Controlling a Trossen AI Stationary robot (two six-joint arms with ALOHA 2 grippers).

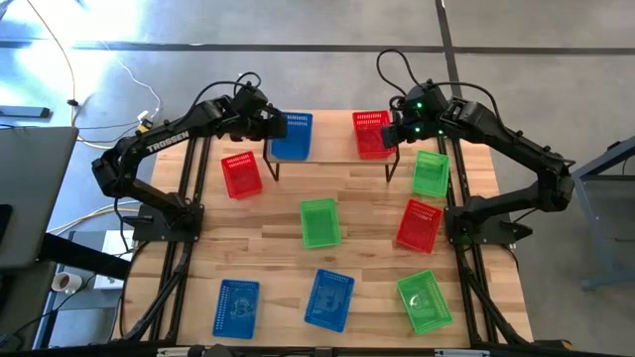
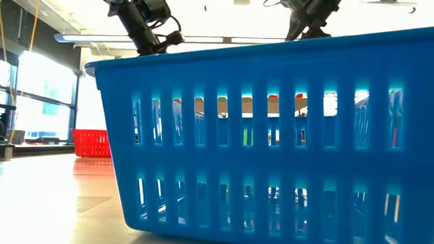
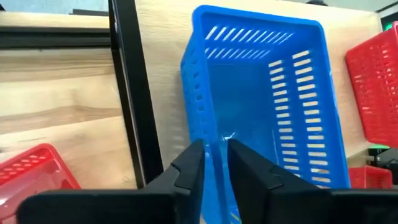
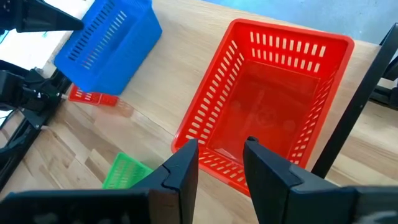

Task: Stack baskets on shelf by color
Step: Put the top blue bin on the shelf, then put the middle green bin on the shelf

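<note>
High view: left gripper (image 1: 270, 123) slightly open at rim of blue perforated plastic basket (image 1: 292, 136), far-left on light-wood shelf (image 1: 332, 142). Right gripper (image 1: 393, 130) parted over red mesh basket (image 1: 370, 133). Best released only once flat.

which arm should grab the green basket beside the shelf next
Right. The green basket sits just below the right gripper, which hovers open by the red basket on the shelf. The left gripper is just opening at the blue basket's rim.

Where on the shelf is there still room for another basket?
The middle of the shelf is bare, between the blue basket under the left claw and the red basket at the right claw. Both ends are crowded. The table has bare wood just before the shelf.
</note>
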